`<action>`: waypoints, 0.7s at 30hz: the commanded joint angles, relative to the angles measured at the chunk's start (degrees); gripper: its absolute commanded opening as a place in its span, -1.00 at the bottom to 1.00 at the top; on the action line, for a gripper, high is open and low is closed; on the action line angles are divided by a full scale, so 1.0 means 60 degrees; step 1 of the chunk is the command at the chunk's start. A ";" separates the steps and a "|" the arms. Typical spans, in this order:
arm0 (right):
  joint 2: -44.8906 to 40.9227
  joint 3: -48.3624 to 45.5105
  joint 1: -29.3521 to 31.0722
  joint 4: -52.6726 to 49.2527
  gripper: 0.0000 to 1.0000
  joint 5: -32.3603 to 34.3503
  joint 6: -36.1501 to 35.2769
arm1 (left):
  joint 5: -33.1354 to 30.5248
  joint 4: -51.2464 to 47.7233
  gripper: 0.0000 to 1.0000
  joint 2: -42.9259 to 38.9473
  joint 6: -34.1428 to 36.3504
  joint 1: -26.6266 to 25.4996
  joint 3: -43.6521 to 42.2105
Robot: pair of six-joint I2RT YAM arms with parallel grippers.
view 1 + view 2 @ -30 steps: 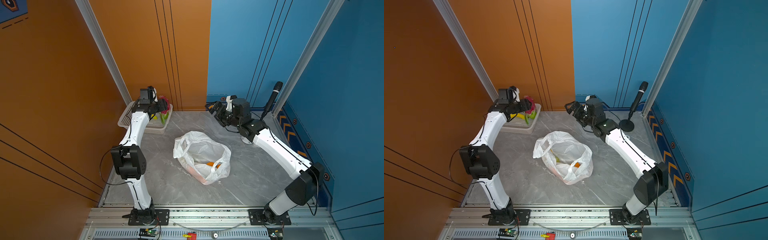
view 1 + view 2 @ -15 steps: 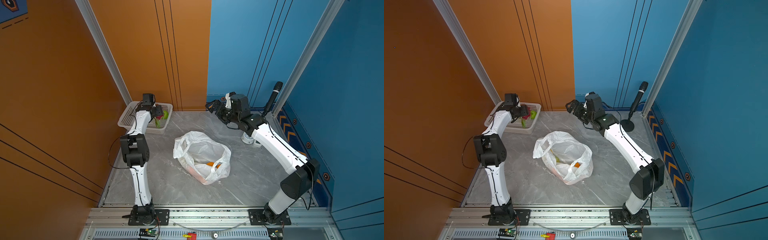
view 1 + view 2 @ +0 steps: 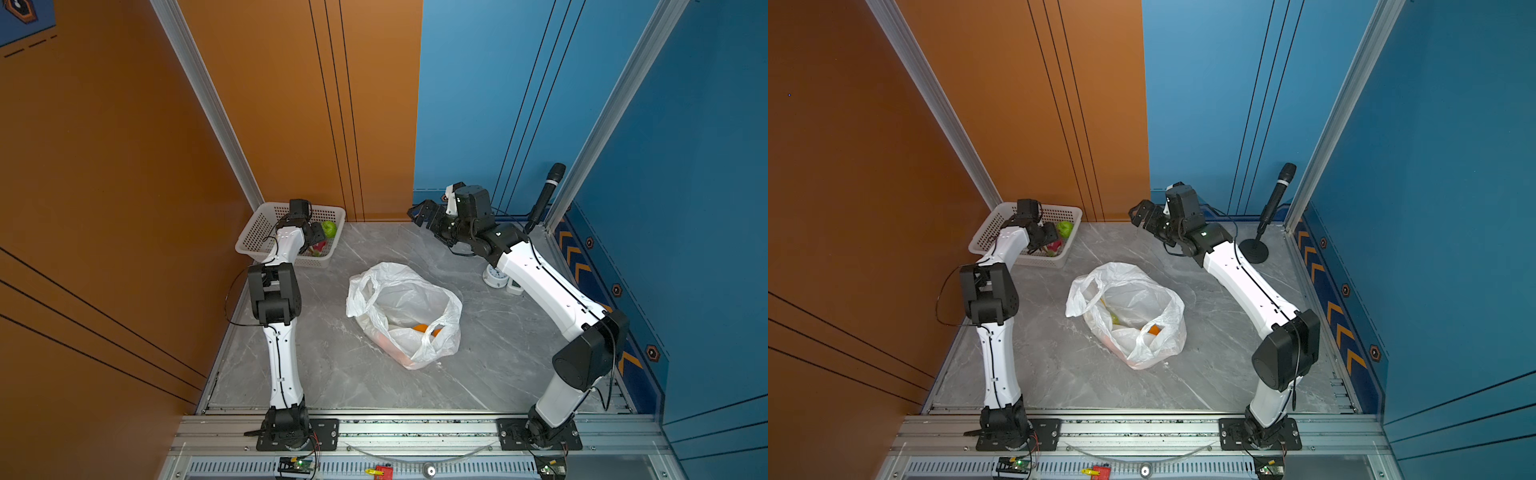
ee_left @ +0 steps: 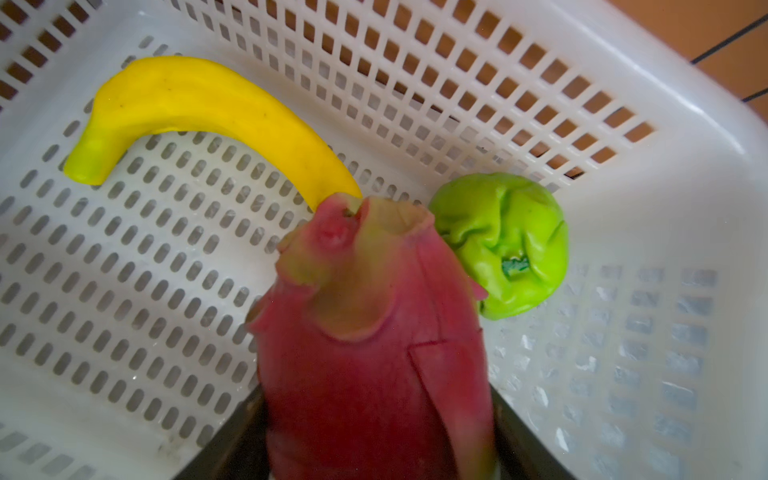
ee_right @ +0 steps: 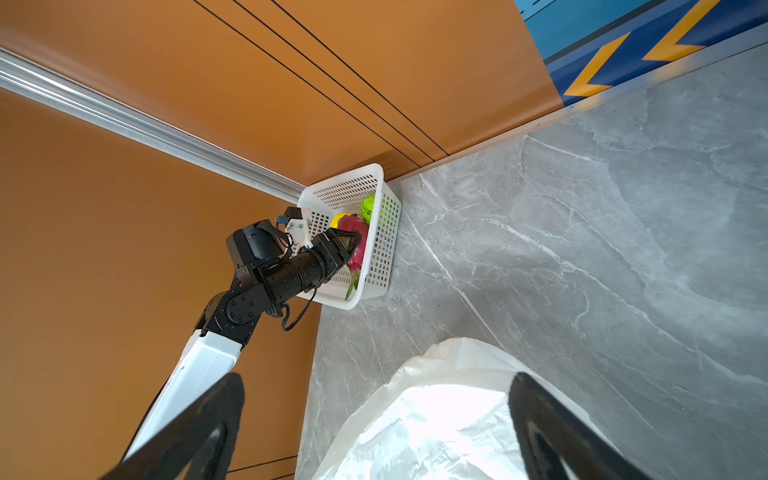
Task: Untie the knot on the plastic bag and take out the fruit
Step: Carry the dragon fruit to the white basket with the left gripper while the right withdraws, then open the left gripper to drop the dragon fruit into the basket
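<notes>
Partly done: the plastic bag (image 3: 405,316), thin crinkled translucent film, lay unknotted on the grey desk (image 3: 332,374), mouth gaping, orange fruit (image 3: 424,329) inside. Beyond the bag, the right tool (image 3: 419,212) hung wide and empty. Beyond-left of the bag, over the white mesh basket (image 3: 266,224), the left tool (image 3: 318,236) had its jaws either side of the scaly pink dragon fruit (image 4: 365,353); gripping or letting go, cannot tell. A wrinkled green fruit (image 3: 329,228) lay alongside.

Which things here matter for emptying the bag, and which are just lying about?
Job: plastic bag, orange fruit inside it, dragon fruit, green fruit, banana, white basket.
Lying about: microphone, small white clock.
</notes>
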 commanded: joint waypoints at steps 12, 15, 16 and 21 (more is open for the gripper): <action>-0.0245 0.0112 0.0338 -0.0296 1.00 0.0246 -0.0136 | 0.0349 -0.0081 0.95 -0.1851 -0.0463 0.0184 -0.0560; -0.0340 0.0096 0.0487 -0.0308 1.00 0.0338 -0.0118 | 0.0524 -0.0089 0.95 -0.2513 -0.0552 0.0108 -0.1016; -0.0388 0.0096 0.0541 -0.0316 1.00 0.0363 -0.0150 | 0.0594 -0.0081 0.95 -0.2777 -0.0610 0.0084 -0.1183; -0.0760 -0.0620 0.0831 -0.0352 0.96 0.0547 -0.0182 | 0.1214 0.0318 0.98 -0.4187 -0.1347 -0.0151 -0.2416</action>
